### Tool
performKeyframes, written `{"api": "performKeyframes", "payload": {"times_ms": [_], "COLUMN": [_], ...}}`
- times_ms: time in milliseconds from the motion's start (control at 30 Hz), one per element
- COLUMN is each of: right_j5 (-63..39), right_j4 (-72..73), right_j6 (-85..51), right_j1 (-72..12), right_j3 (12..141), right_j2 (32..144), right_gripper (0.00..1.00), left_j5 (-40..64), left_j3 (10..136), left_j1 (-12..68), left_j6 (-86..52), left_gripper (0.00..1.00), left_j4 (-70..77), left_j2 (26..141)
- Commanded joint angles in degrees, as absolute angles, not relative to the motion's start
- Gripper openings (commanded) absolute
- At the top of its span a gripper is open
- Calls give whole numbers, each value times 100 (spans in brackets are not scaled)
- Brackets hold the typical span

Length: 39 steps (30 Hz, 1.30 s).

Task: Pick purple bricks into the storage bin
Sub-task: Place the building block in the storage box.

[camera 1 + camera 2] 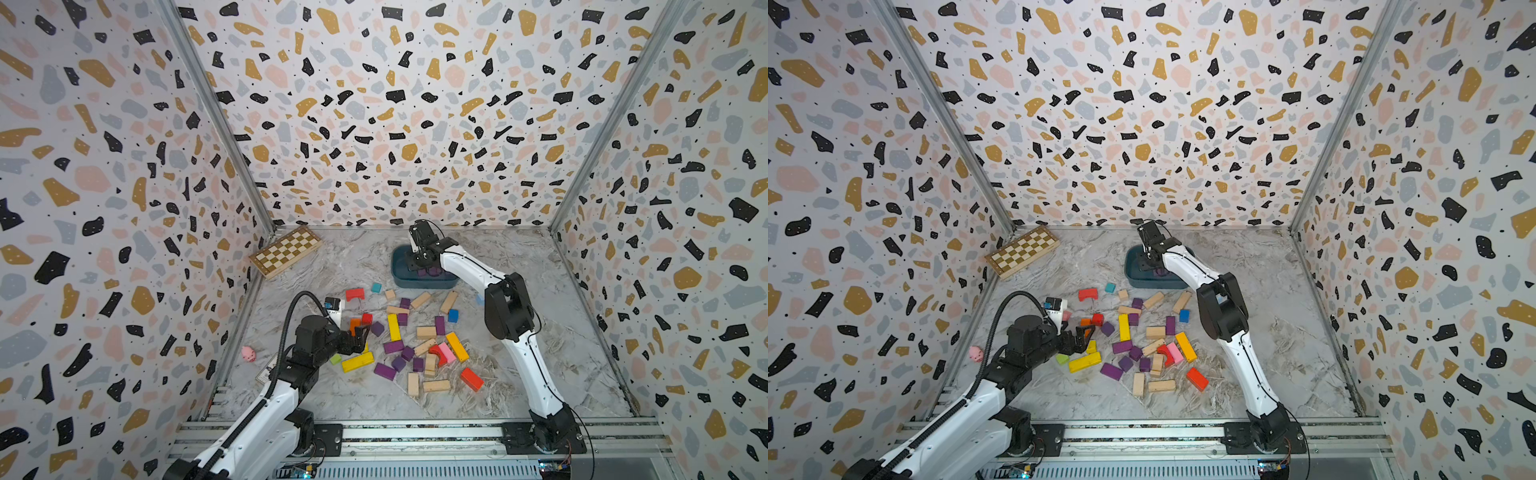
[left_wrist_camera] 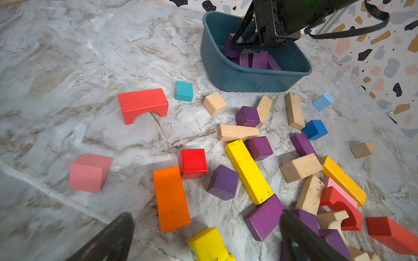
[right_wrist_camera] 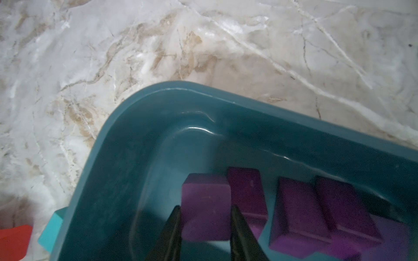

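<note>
The storage bin (image 1: 424,283) stands near the desk's (image 1: 573,332) far edge, about midway along it, with bare marble on its left up to the chessboard (image 1: 286,250) in the far left corner. Bare marble also runs along the whole right edge past the right arm, and in a strip along the near edge. The loose blocks crowd the middle of the desk, between the bin and that strip. A pink toy (image 1: 248,353) lies at the left edge.

9 purple bricks (image 1: 392,346) can be counted among the pile in a top view, mixed with wood-coloured, yellow, red and orange blocks.

The right claw (image 3: 206,210) reaches down inside the bin, near its left end. Its fingers (image 3: 239,226) are drawn in close on a purple cube (image 3: 204,192), one on either side. Whether the cube rests on the bin's floor cannot be told. At least 4 more purple bricks (image 3: 298,214) lie in the bin beside it.

The left claw (image 2: 205,215) hangs above the pile's left side, spread as wide as it goes and holding nothing. An orange bar (image 2: 170,198) and a purple bar (image 2: 263,217) lie below the gap.
</note>
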State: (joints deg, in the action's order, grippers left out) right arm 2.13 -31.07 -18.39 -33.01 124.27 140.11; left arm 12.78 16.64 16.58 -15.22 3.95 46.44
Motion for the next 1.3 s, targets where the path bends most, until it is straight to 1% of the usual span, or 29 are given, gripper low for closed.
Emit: {"api": "performKeyframes", "payload": {"times_ms": [0, 467, 1267], "right_j5": [356, 453, 326], "right_j4": [-3157, -3111, -2929], "right_j6": [-1816, -1801, -2072], "right_j1": [-3235, -3122, -3094], "right_j3": [12404, 12391, 12867], "right_j2": [13801, 13816, 14290], "right_gripper": [25, 25, 26], "left_j5": [1272, 1274, 1274], "left_j3": [1831, 1846, 1839], "left_j1": [1674, 1676, 1680], "left_j6": [-1512, -1507, -1513], "left_gripper": [99, 99, 99], "left_j4": [521, 527, 544], "left_j2": [4667, 4709, 4702]}}
